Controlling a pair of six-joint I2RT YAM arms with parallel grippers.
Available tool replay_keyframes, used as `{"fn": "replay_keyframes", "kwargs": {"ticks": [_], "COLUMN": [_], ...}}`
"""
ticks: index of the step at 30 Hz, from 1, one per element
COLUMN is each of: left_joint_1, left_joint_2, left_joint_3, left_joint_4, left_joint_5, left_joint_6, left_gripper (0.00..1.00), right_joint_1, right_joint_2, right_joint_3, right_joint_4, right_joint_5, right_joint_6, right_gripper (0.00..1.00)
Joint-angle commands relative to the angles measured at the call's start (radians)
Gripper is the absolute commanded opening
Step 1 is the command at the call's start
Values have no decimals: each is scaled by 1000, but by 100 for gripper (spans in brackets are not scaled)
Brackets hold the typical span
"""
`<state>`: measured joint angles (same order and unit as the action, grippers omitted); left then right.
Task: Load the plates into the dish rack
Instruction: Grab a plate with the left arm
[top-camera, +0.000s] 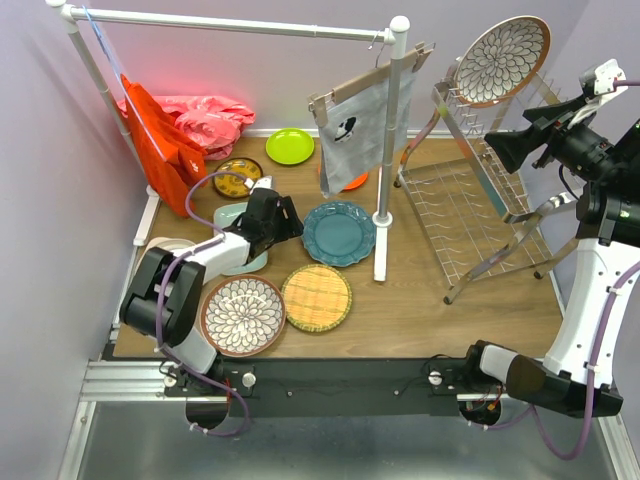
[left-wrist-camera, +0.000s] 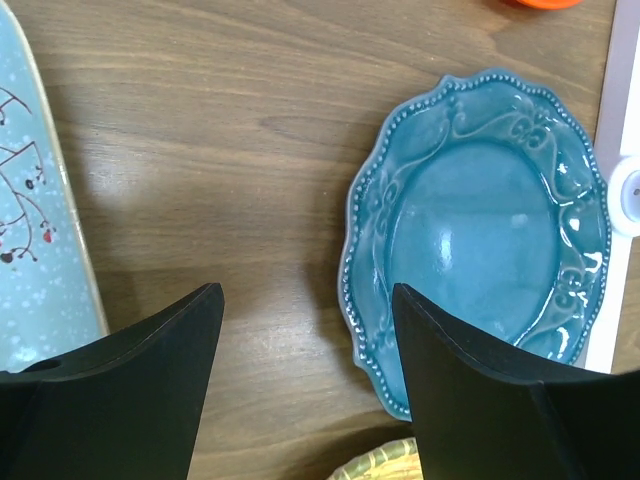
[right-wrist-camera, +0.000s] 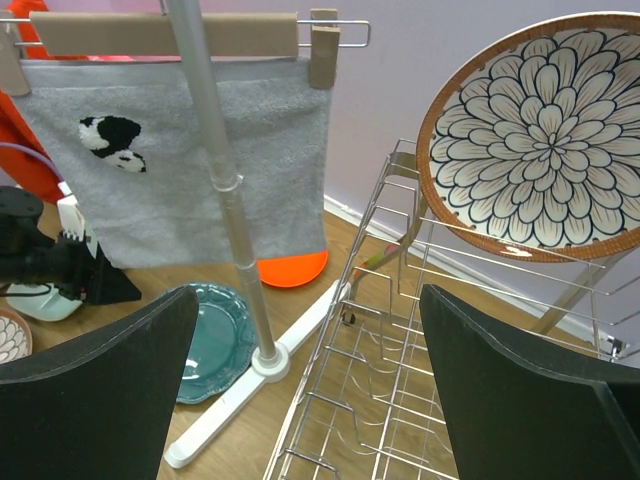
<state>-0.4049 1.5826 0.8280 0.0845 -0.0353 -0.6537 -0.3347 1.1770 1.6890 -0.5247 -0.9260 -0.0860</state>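
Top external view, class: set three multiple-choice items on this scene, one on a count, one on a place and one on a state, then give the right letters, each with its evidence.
1. How many plates stand in the dish rack?
A. none
B. one
C. three

2. Where is the teal scalloped plate?
A. flat on the table
B. in the dish rack
C. on the floor

3. The left gripper is:
A. shut on the teal scalloped plate
B. shut on nothing
C. open, holding nothing

Answers:
1 B: only the brown-rimmed floral plate sits in the rack, at its top.
2 A: it lies face up on the wood, outside the rack.
3 C: its fingers stand apart, with bare table showing between them.
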Motion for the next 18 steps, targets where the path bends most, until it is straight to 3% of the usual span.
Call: {"fn": "replay_keyframes", "kwargs": {"ticks": [1,10,11,12,18], "left_joint_1": [9,23,23,23,23], "left_joint_2": [43,140,151,168,212], "left_joint_3": [22,37,40,45,59], "left_joint_4": [64,106,121,133,201], "left_joint_5": [9,9,81,356,488], "left_joint_6": [-6,-6,-38,80,75], "left_gripper": [77,77,78,72,66], "right_joint_1": [2,2,2,2,2], "right_joint_2": [-5,3,6,9,4], "right_joint_3": [-8,-17,-17,-17,-23], "right_joint_4": [-12,-11,-11,-11,-11], "right_joint_5": [24,13,13,13,19], "right_joint_6": [15,22,22,22,20], "right_gripper": [100,100,100,100,100]}}
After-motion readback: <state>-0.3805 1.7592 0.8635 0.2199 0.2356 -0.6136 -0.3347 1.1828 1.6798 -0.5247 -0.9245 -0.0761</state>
